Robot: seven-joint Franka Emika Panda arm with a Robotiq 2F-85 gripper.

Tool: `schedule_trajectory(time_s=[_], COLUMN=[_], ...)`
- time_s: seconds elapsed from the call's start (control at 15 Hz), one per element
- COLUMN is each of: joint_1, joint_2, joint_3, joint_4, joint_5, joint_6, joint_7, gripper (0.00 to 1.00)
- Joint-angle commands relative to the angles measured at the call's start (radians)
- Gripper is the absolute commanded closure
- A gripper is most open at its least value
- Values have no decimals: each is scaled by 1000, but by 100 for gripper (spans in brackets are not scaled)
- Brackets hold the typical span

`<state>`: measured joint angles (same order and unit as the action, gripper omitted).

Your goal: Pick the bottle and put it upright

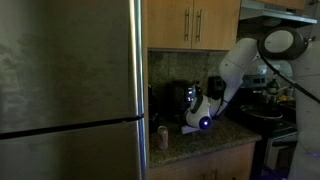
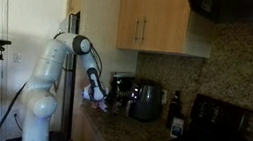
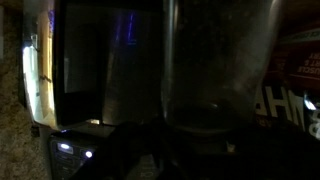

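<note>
Small reddish drink can (image 1: 163, 137) on the granite counter (image 1: 225, 142), just beside the stainless fridge (image 1: 70, 80). Looks upright there, though too small and dim to be sure. Stands free, touched by nothing.

Gripper (image 1: 203, 122) low over the same counter, near the can but clearly apart from it, with a blue light glowing on its body. Hangs from the white arm (image 1: 240, 60), which bends down from the right in that exterior view. Impossible to tell how far the jaws stand apart: too dark and too small in both exterior views, and only black shapes at the bottom edge of the wrist view. Nothing recognisable in its grasp.

Just behind the gripper, a black coffee maker (image 1: 178, 98) against the wall. Fills the wrist view as a dark front beside a clear glass vessel (image 3: 215, 60), all very close.

Above, wooden cabinets (image 1: 195, 22). Farther along the counter, a dark pan (image 1: 262, 115) on the stove (image 1: 280, 135).
</note>
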<state>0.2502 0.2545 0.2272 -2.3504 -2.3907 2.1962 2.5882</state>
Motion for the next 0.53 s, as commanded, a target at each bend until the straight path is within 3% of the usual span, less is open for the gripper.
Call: schedule_trajectory(time_s=[0.0, 0.27, 0.33, 0.47], joint_1=[-21, -27, -22, -22], joint_2=[26, 33, 21, 21], joint_3=[23, 33, 34, 35], joint_4=[4, 18, 9, 9], joint_5=[-37, -4, -10, -9], joint_6=[-58, -21, -45, -44], joint_7=[32, 13, 10, 10], gripper=[73, 73, 48, 48])
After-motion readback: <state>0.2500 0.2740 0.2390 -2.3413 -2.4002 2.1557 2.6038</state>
